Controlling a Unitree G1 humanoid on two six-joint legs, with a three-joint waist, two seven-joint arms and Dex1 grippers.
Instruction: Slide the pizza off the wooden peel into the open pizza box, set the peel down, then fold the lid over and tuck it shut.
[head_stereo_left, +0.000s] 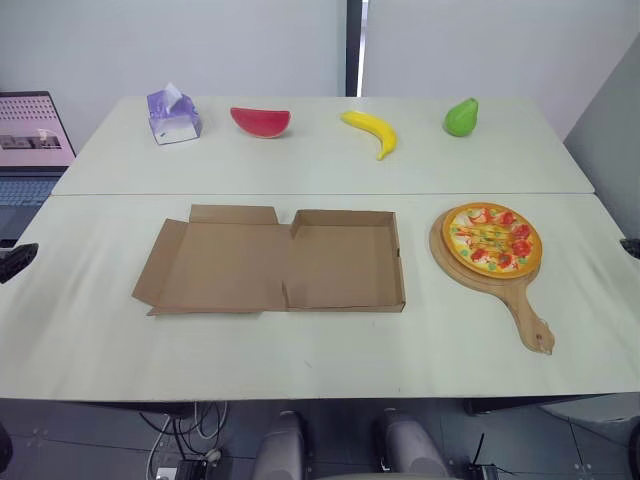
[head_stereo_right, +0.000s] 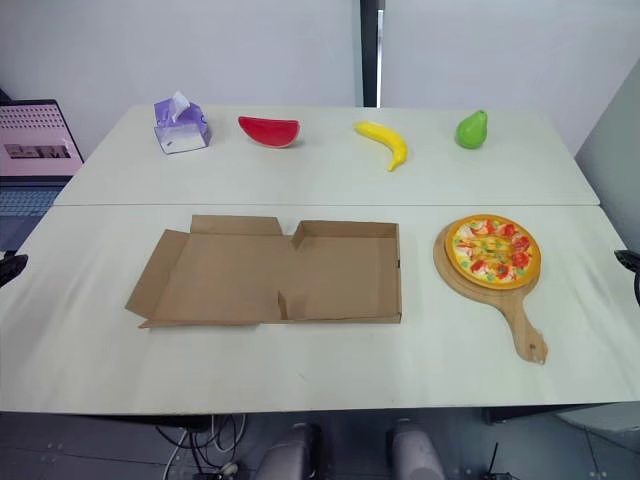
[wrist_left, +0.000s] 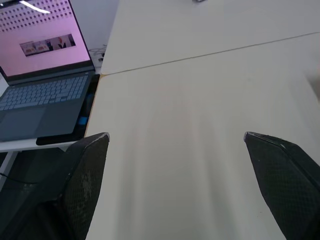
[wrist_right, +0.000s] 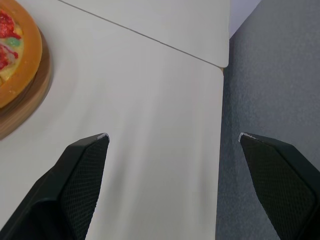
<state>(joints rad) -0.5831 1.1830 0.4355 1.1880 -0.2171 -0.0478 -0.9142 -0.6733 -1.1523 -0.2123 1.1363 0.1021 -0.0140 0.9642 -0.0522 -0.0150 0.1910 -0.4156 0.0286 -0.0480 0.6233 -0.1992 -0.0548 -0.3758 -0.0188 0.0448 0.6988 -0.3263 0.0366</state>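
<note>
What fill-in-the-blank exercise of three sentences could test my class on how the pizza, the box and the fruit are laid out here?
1. The pizza rests on the wooden ____.
2. The cardboard pizza box lies ____, its lid spread flat on the table.
3. In the far row, the banana lies between the watermelon slice and the green ____.
Missing words: peel; open; pear.

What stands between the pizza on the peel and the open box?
Nothing visible. Only a bare strip of table separates the peel from the pizza box. The box's own low side wall, facing the pizza, is the one edge to clear.
</note>
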